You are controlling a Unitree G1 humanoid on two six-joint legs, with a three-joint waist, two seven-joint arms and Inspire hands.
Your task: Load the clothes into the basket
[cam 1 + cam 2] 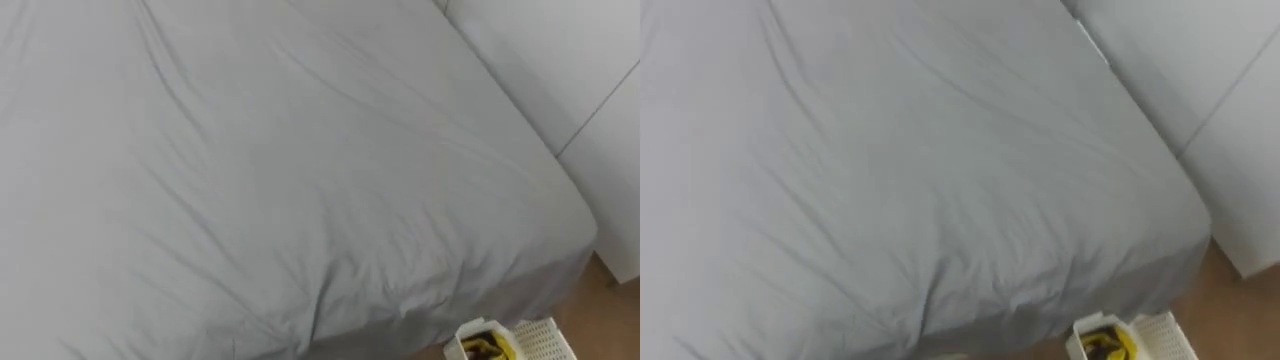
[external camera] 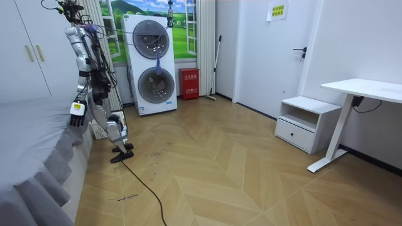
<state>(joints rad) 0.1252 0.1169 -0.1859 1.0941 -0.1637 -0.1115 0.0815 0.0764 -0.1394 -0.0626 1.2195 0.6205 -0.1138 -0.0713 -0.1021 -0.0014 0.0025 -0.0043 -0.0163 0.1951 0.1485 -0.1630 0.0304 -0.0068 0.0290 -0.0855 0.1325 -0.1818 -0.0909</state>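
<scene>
A white slatted basket (image 1: 545,338) stands on the wooden floor by the corner of the bed, at the lower right of the eye views, with a yellow piece of clothing (image 1: 487,347) inside it. The same basket (image 1: 1155,328) and yellow cloth (image 1: 1106,345) appear in the right eye view. A wrinkled grey sheet covers the bed (image 1: 250,180), and no clothes lie on the part I see. In the room view I stand upright at the bed's side, facing it. My left hand (image 2: 76,112) hangs at the mattress edge.
White wardrobe doors (image 1: 560,70) rise just right of the bed. Behind me in the room view lies open wooden floor (image 2: 220,163), with a stacked washer and dryer (image 2: 154,66), a white nightstand (image 2: 301,122) and a white desk (image 2: 364,91) along the walls.
</scene>
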